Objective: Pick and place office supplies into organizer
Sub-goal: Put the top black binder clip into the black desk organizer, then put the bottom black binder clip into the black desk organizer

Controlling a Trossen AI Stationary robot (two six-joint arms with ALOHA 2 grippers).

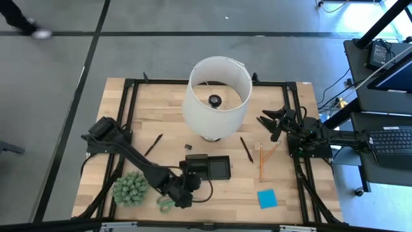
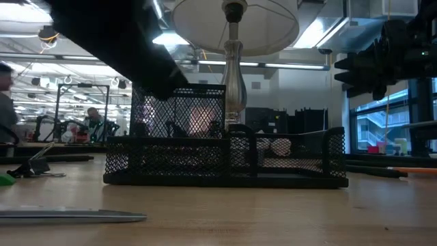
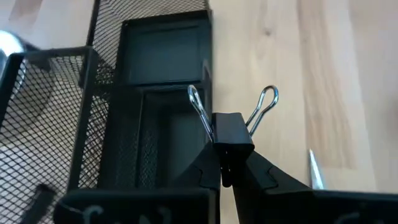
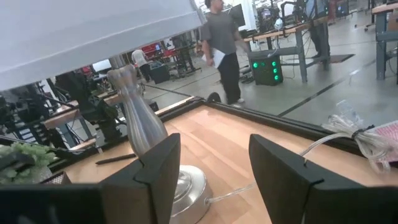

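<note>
A black binder clip point(image 3: 233, 138) with its two wire handles spread upward is pinched between the closed fingers of the left gripper point(image 3: 229, 177), as seen in the left wrist view. The clip is held just above the edge of the organizer point(image 3: 163, 74), a low black mesh tray, at the border between the tray and the bare wooden table point(image 3: 329, 81). In the high view the left gripper point(image 1: 187, 180) is placed at the left end of the organizer point(image 1: 217, 169), which lies near the front middle of the table point(image 1: 290, 200).

The right gripper point(image 1: 270, 124) is held in the air at the right side of the table, behind the lamp's level; its fingers point(image 4: 155, 171) are spread well apart and nothing is held between them (only the lamp's metal stem point(image 4: 134, 115) and base are seen beyond them).

The other supplies are scattered on the table: green-handled scissors point(image 1: 165, 203) beside the spiky plant ball point(image 1: 131, 188) at the front left, a dark pen point(image 1: 153, 145) to the left of the lampshade point(image 1: 216, 96), another dark pen point(image 1: 246, 149) and an orange pencil point(image 1: 261, 161) to the right of the organizer, and a blue sticky-note pad point(image 1: 267, 198) at the front right. A small dark clip point(image 1: 188, 147) is left just behind the organizer.
</note>
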